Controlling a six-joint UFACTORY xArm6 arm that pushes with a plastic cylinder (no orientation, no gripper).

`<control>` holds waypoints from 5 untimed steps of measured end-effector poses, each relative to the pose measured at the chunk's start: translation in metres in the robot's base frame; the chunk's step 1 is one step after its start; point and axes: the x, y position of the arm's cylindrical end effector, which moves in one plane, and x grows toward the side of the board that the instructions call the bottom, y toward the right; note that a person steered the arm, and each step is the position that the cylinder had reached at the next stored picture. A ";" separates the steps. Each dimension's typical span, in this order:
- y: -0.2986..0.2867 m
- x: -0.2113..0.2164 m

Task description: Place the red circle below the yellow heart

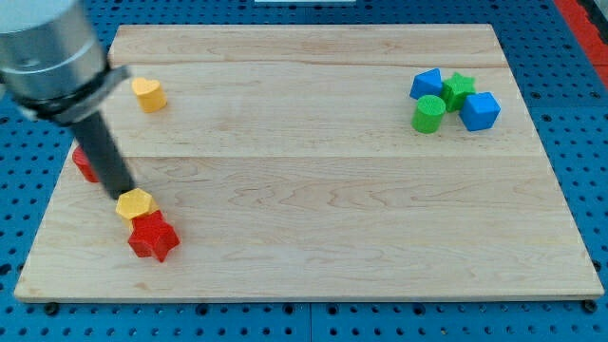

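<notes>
Red circle (84,163) lies near the worktop (313,237) left edge, half hidden behind my tip (124,195). No claw fitted. Risk: the push drags the yellow hexagon (135,203) and red star (154,236), well short of the yellow heart (148,94).

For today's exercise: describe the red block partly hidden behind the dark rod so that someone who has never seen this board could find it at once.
Start at the wooden board's left edge, about halfway down. There the dark rod slants down to my tip, and the red block peeks out on the rod's left. Unlike the red star lower down, which touches a yellow block, it sits alone and half-covered.
</notes>
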 end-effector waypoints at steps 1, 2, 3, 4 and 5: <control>-0.024 0.000; -0.038 -0.018; -0.038 -0.037; -0.057 -0.049; -0.042 -0.061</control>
